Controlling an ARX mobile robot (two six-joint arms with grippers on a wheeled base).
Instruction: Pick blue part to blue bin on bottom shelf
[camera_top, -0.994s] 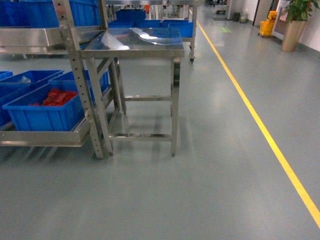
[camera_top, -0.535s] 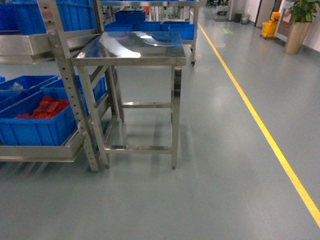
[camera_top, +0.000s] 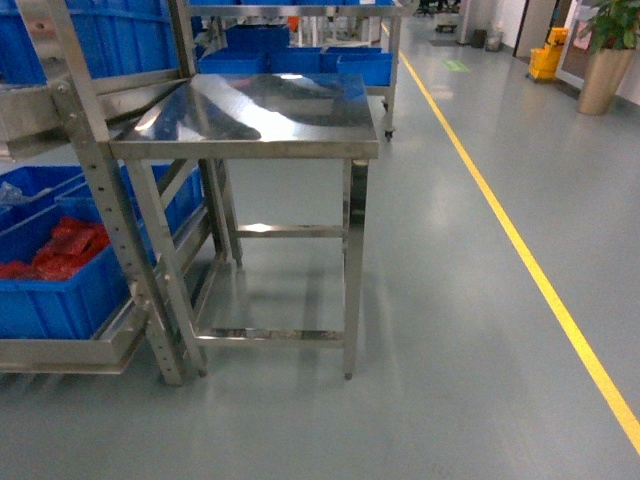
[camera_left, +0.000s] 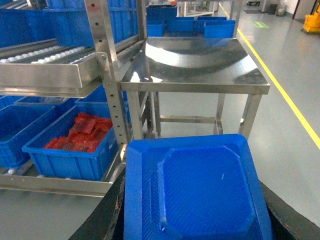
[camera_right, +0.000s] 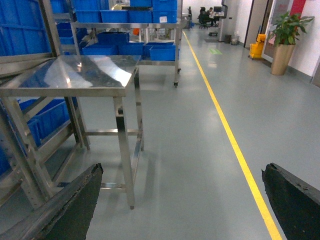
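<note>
The blue part (camera_left: 200, 186), a flat square piece with a raised octagonal face, fills the bottom of the left wrist view. My left gripper (camera_left: 195, 205) is shut on it, a black finger at each side. Beyond it, the bottom shelf (camera_left: 55, 184) of the steel rack carries a blue bin (camera_left: 75, 157) of red parts and another blue bin (camera_left: 20, 127) to its left. In the head view the red-filled bin (camera_top: 60, 295) sits on the bottom shelf (camera_top: 60, 353) at the left edge. My right gripper (camera_right: 182, 200) is open over bare floor. Neither gripper shows in the head view.
A stainless steel table (camera_top: 250, 125) stands against the rack's perforated upright (camera_top: 110, 210). An upper roller shelf (camera_left: 45, 75) overhangs the bins. A yellow floor line (camera_top: 520, 250) runs along the right. More blue bins (camera_top: 290, 60) stand behind; a potted plant (camera_top: 605, 60) is far right.
The head view has closed in on the rack and table: both look larger, and the rack with its bins has slid toward the left edge.
</note>
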